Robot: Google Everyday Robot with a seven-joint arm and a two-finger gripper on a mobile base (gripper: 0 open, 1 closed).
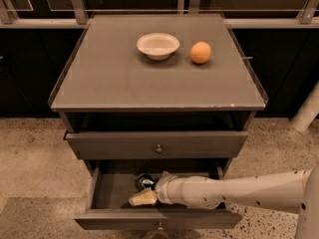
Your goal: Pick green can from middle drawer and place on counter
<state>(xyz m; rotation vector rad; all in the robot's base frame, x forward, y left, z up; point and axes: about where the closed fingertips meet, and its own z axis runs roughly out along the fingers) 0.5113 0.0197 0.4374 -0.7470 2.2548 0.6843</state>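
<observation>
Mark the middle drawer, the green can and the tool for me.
middle drawer (114,219): camera view, bare part of its front panel.
green can (144,181): camera view, its dark side, inside the drawer.
tool (139,199): camera view, its pale end, in the drawer next to the can.
</observation>
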